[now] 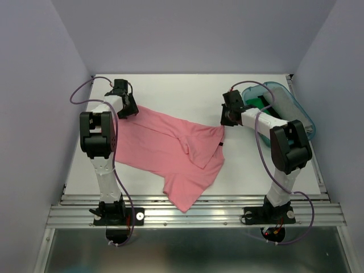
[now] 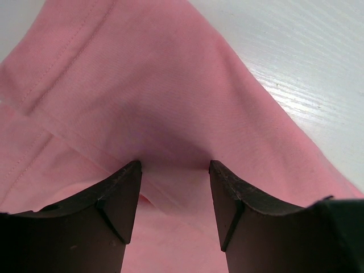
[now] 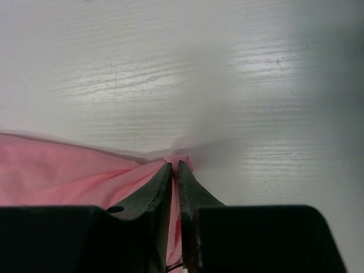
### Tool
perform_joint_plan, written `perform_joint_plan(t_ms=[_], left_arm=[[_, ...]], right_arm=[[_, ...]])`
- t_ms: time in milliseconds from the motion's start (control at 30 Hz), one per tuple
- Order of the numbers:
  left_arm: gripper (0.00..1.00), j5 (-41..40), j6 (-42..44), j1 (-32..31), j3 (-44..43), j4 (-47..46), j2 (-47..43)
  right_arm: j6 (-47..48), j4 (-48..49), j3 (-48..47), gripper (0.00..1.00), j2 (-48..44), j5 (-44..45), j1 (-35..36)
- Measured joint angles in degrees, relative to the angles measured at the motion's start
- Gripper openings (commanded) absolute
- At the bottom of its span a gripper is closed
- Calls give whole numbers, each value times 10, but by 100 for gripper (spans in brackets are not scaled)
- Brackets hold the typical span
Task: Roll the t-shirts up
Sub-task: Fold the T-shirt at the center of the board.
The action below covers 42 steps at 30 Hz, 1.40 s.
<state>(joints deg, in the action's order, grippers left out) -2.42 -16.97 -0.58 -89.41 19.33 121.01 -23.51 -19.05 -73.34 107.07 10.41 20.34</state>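
Top view, shirt: we see the pink t-shirt lying rumpled on the table between the two arms, with one fold lapped over its middle and a corner reaching the near edge.
Top view, claws: the left claw is at the shirt's far left corner and the right claw at its far right corner. The teal tub stands just beside the right arm.
Left wrist, claw: it is part open over the cloth beside a stitched hem. We cannot tell whether the tips press it.
Right wrist, claw: it is pressed together, pinching a small tuck of the shirt's edge, with creases drawn toward the nip.
Handling: we judge the shirt light, limp and quick to bunch, and likely to slide on the smooth tabletop.
Where to hold: we would grip at corners and hems, where the doubled, stitched cloth gives the fingers more to bite.
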Motion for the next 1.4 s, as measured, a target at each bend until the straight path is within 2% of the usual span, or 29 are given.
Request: perform_joint_plan(t_ms=[33,300,467,500,533,567,800,933,1067,1267,1333,1400], left_arm=[[62,0,0,0,0,0,0],[62,1,0,13,0,-1,0],[62,1,0,18,0,-2,0],[62,1,0,19,0,-2,0],[62,1,0,19,0,-2,0],[62,1,0,18,0,-2,0],[62,1,0,18,0,-2,0],[62,2,0,19,0,-2,0],[62,3,0,19,0,-2,0],[62,3,0,19,0,-2,0],[62,3,0,19,0,-2,0],[62,3,0,19,0,-2,0]], right_arm=[[-1,0,0,1,0,0,0],[-19,1,0,1,0,2,0],[-44,14,34,1,-24,8,0],[-44,15,36,2,-28,7,0],[-44,17,37,13,-29,6,0],[-43,19,37,18,-29,4,0],[-32,19,35,34,-29,-12,0],[-23,18,15,31,-19,-18,0],[-16,18,1,22,-7,-20,0],[-13,15,0,31,7,-21,0],[-11,15,0,30,10,-21,0],[-11,15,0,24,12,-20,0]])
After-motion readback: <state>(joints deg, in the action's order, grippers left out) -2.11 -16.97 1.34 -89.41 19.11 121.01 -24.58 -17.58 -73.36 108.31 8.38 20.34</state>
